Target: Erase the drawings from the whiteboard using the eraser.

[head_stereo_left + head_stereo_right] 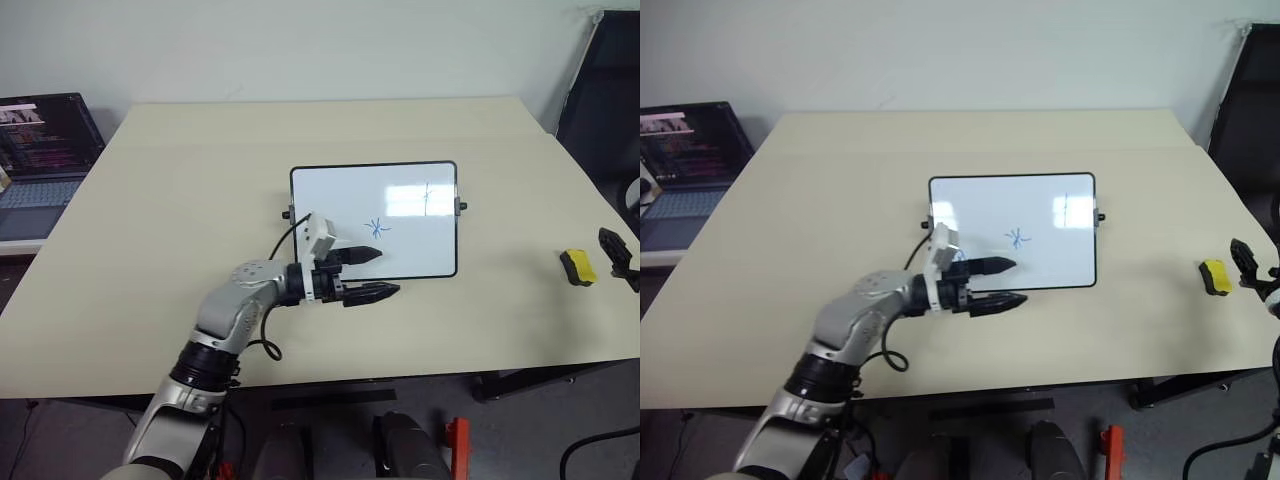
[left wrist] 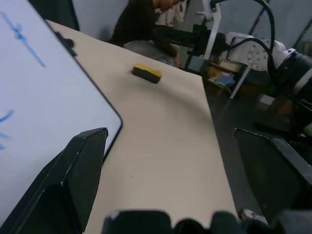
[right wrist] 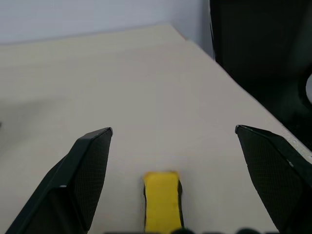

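Currently, a whiteboard with a thin black frame stands tilted near the middle of a pale beige table, its long side running across the robot's view. Blue marker drawings remain on it: an asterisk-like star near the centre and a thin cross-like line toward the robot's right end. Any third mark is hidden behind the arm.

The left gripper reaches across over the board's near edge, pointing level toward the robot's right. Its two black fingers are spread apart and carry nothing. It seems placed there to steady the board or simply to wait, since wiping cannot start without the tool.

That tool, the eraser, a small yellow block with a black part, rests on the table well to the right of the board, near the table's right edge. The right gripper sits just beside it, on the side away from the board. Seen from the right wrist, its fingers stand wide open with the eraser lying on the table between them, not yet gripped. This looks like the line-up for a pickup.

A laptop sits off the table's far left corner. A person is seated beyond the table.
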